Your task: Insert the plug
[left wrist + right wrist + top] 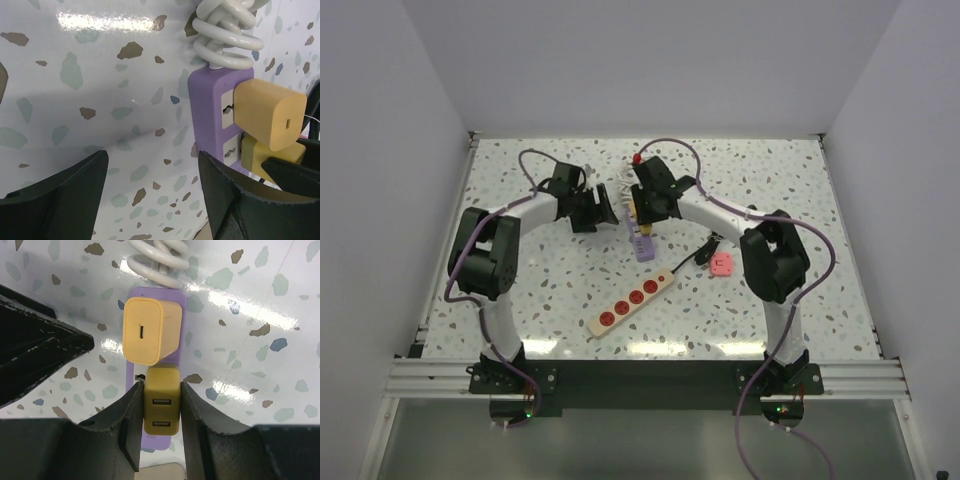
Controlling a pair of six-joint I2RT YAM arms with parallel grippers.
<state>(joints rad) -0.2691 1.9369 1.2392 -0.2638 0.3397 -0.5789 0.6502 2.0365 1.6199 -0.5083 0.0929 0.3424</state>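
Right gripper [161,387] pinches olive USB charger [161,407] on purple power strip [181,300], near table's [780,180] middle. Left gripper [150,165] wide, empty. Risk: unbraced strip may skid under the push.

I can read no text, brand, number or sign in any view. The pale yellow charger [145,332] and the darker yellow plug [161,407] between my right fingers [127,425] show plain faces. The purple power strip [205,110] is unmarked where visible. The cream power strip [632,298] on the tabletop [520,280] is too small to show any lettering.
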